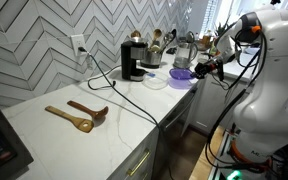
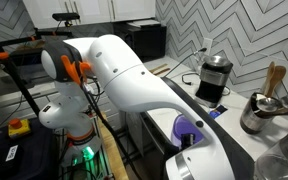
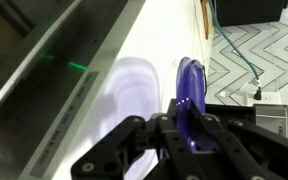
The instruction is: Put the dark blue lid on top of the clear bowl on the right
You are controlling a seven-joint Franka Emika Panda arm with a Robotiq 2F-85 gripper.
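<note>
Over the counter (image 3: 159, 40), the hand (image 3: 189, 128) pinches the dark blue lid (image 3: 191, 80).

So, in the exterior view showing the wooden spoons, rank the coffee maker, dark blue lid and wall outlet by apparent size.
coffee maker
dark blue lid
wall outlet
The lid and outlet look close, so that pair is unsure.

No text, label, brand, number or sign can be read in any view. The black coffee maker (image 1: 132, 60) on the surface shows no legible marking. The box with the red button (image 2: 17, 127) is too small and blurred for any lettering to be made out.
</note>
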